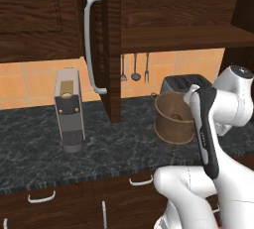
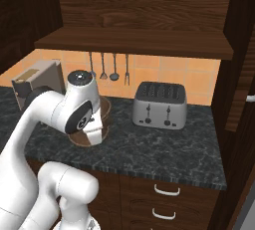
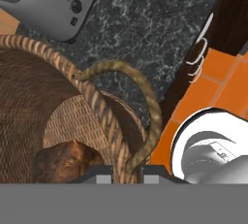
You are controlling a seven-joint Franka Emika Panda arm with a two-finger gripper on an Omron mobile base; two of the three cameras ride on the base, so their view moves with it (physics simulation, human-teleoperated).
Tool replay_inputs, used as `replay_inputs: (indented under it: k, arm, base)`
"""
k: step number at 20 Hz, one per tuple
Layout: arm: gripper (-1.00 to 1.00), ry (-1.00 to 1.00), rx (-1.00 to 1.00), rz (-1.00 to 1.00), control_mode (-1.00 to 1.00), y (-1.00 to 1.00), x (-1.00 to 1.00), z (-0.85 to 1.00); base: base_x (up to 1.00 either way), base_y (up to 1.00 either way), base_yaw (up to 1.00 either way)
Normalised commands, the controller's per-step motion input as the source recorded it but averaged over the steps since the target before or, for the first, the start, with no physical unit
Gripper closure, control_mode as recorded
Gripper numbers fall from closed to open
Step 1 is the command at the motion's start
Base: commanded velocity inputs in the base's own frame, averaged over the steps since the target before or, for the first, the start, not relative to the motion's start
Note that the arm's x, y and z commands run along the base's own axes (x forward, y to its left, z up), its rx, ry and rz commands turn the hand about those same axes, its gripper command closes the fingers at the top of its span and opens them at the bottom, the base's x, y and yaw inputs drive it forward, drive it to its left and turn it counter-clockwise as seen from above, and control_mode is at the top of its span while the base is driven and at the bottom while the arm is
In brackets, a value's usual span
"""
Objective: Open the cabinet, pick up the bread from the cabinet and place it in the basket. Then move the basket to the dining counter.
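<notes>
The brown woven basket (image 1: 173,120) (image 2: 103,109) stands on the black speckled worktop (image 1: 124,148), in front of the toaster. The bread (image 3: 65,160), a dark brown lump, lies on its bottom. My gripper (image 3: 128,172) is at the basket's near rim (image 3: 97,97), shut on the rope-like side handle (image 3: 145,97), which runs down between the fingertips. In the base views my white arm covers the hand. The cabinet (image 1: 49,20) has its left door (image 1: 112,49) swung open, edge towards me, above a bare shelf (image 2: 134,42). The dining counter is out of view.
A silver toaster (image 2: 159,104) (image 1: 186,82) stands just behind the basket. A coffee machine (image 1: 68,109) is further left on the worktop. Utensils (image 2: 114,67) hang on the orange tiled wall. The open door's edge hangs left of the basket. Drawers (image 1: 42,197) lie below.
</notes>
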Motion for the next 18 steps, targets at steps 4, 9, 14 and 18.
replay_inputs:
  k: [4,9,14,18]
  arm:
    - [1.00,-0.01,0.10,0.00,-1.00,0.00,-0.04,0.06]
    - [1.00,0.00,0.00,0.00,-1.00,0.00,0.00,0.00]
    - [1.00,0.00,0.00,0.00,-1.00,0.01,0.00,0.00]
    - [1.00,0.00,0.00,0.00,1.00,0.00,-0.10,0.00]
  base:
    - [0.00,0.00,0.00]
    - [0.00,0.00,0.00]
    - [0.00,0.00,0.00]
    - [-0.14,0.00,-0.01]
